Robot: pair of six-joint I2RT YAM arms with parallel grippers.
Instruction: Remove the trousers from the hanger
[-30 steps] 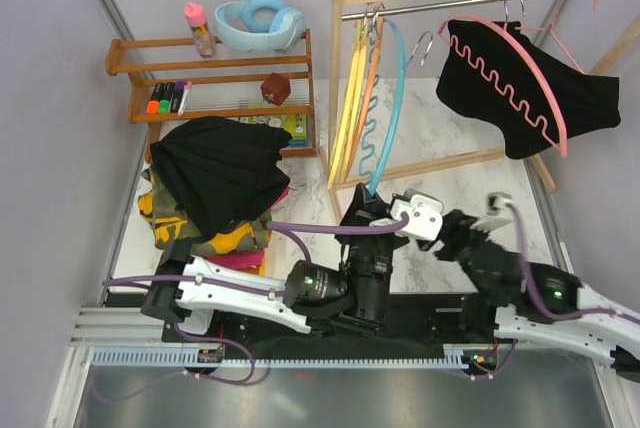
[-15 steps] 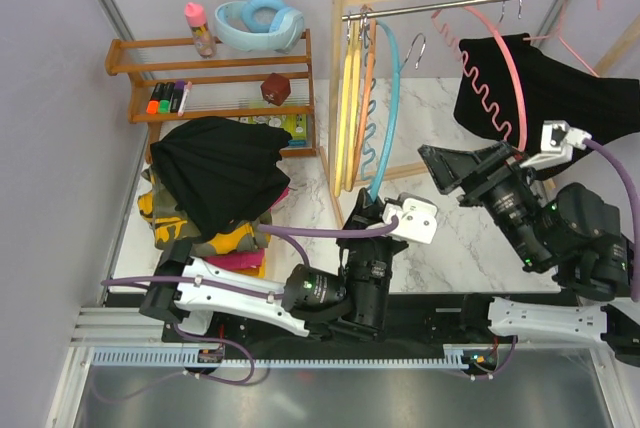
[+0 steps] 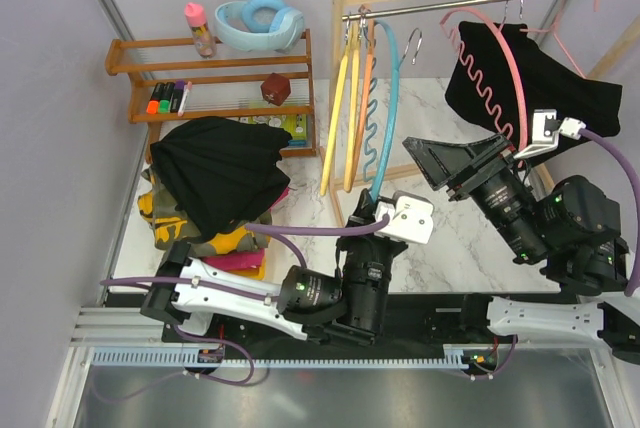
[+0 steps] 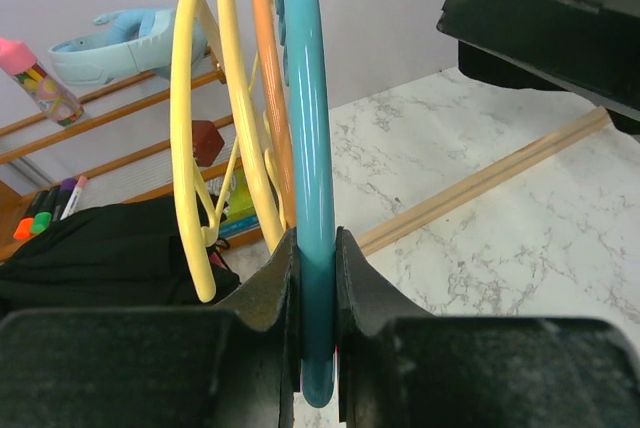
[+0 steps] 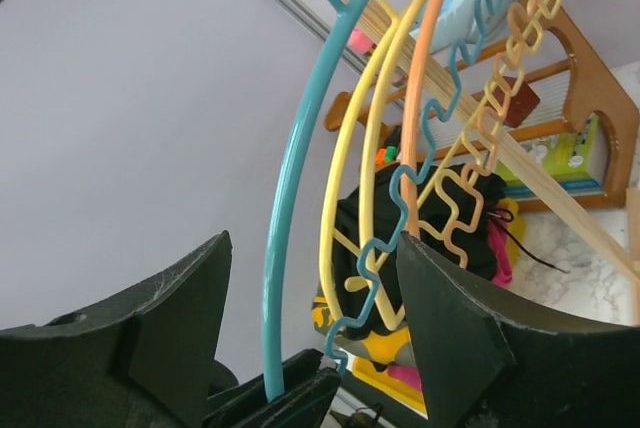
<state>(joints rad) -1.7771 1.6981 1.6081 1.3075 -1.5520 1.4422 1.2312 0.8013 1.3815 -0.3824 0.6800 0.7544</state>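
Note:
Black trousers (image 3: 565, 98) hang over a pink hanger (image 3: 497, 60) at the right end of the rail. More trousers lie heaped at the left: a black pair (image 3: 218, 170) on top, camouflage (image 3: 232, 239) and magenta (image 3: 242, 260) beneath. My left gripper (image 3: 367, 208) is shut on the lower end of the bare blue hanger (image 4: 305, 98), with both fingers (image 4: 270, 278) pressed against it. My right gripper (image 3: 430, 160) is raised beside the rack and stands open; through its open gap (image 5: 313, 243) I see the blue hanger (image 5: 290, 198), touching neither finger.
Yellow hangers (image 3: 338, 118) and an orange hanger (image 3: 366, 98) hang bare beside the blue one on the metal rail (image 3: 450, 3) of the wooden rack (image 3: 336, 68). A wooden shelf (image 3: 210, 78) at the back left carries markers, a red cube (image 3: 275, 86), a pink bottle and a pale blue ring.
My right arm has lifted to rack height, gripper facing the hangers. The pink hanger with the black trousers has swung left. The yellow hangers have swung left.

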